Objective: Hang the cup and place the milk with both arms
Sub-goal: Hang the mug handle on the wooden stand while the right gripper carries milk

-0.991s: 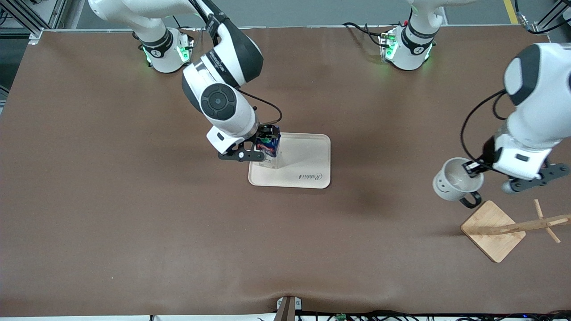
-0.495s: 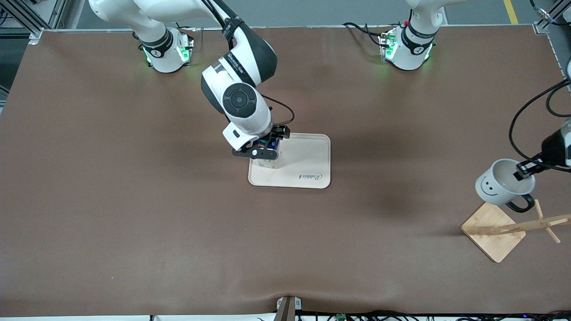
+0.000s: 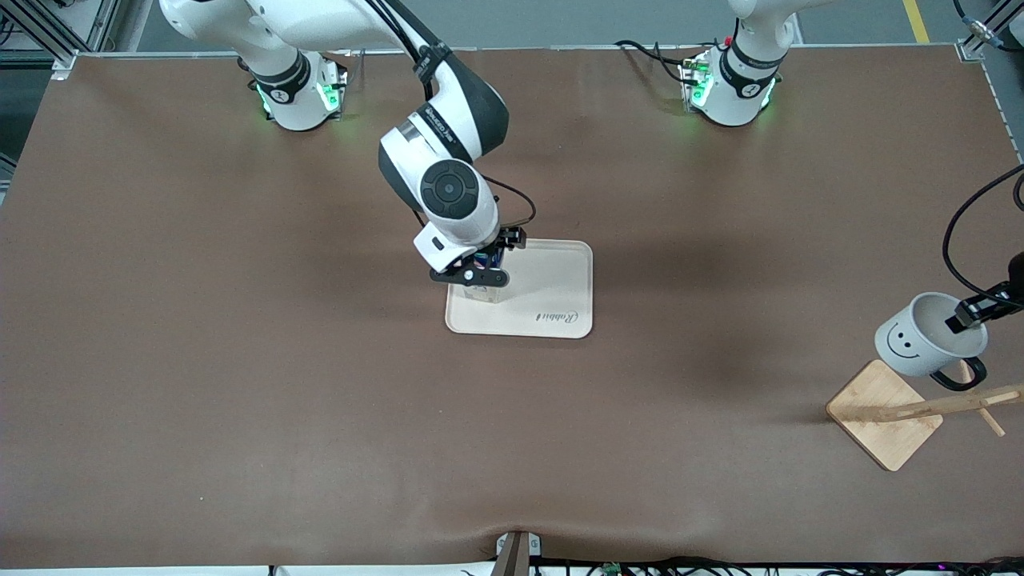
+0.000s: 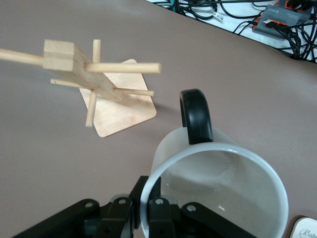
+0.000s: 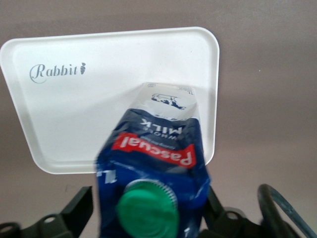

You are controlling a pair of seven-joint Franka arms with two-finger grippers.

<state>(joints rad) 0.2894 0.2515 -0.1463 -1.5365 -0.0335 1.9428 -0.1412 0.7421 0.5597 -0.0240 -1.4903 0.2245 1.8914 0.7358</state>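
The white cup (image 3: 928,346) with a smiley face hangs from my left gripper (image 3: 966,314), which is shut on its rim, in the air over the wooden rack's base (image 3: 884,412). In the left wrist view the fingers (image 4: 157,210) pinch the cup's rim (image 4: 218,193), and the black handle (image 4: 195,116) points toward the rack's pegs (image 4: 124,68). My right gripper (image 3: 482,268) is open around the blue milk carton (image 3: 488,260), which is mostly hidden under the hand. In the right wrist view the carton (image 5: 153,163) with its green cap (image 5: 146,206) stands over the tray (image 5: 74,114), between the right gripper's (image 5: 148,213) fingers.
The cream tray (image 3: 552,280) lies mid-table; the carton is at its corner toward the right arm's end. The rack's post and pegs (image 3: 972,400) lean out over its base at the left arm's end of the table. Cables (image 4: 233,15) lie past the table edge.
My left gripper has carried the cup toward the left arm's end of the table, up to the rack. My right hand has come down over the tray's corner and now covers the carton.
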